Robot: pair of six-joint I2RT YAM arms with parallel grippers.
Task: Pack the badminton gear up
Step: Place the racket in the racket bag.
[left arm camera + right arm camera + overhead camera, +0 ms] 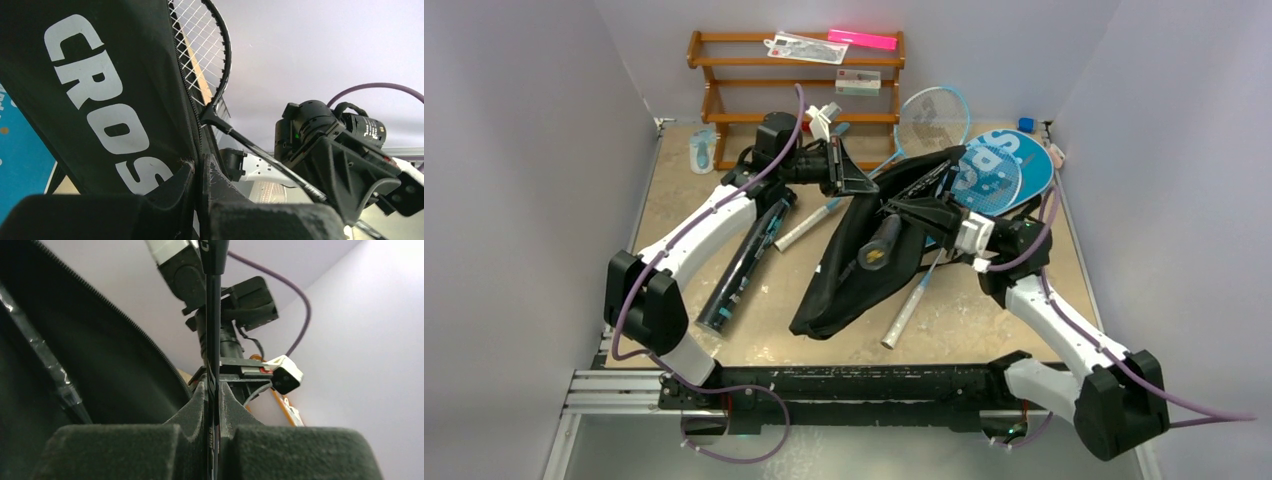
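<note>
The black "CROSSWAY" cover (854,270) lies open mid-table; it also fills the left of the left wrist view (100,90). My left gripper (849,172) (200,167) is shut on its zipper edge and holds that edge up. My right gripper (916,212) (212,390) is shut on the thin shaft of the black racket (213,340), whose head (202,45) sits at the cover's mouth and whose handle (879,243) is up in the air above the cover. Light-blue rackets (932,120) (910,308) and the blue "SPORT" cover (1014,160) lie behind and right. The black tube (744,265) lies left. A clear packet with something blue in it lies far left.
The brown wooden rack (724,100) stands against the back wall with the pink bar (864,40) and clear packets (804,47) on it. A small blue object (1027,125) sits in the back right corner. Grey walls close in on both sides.
</note>
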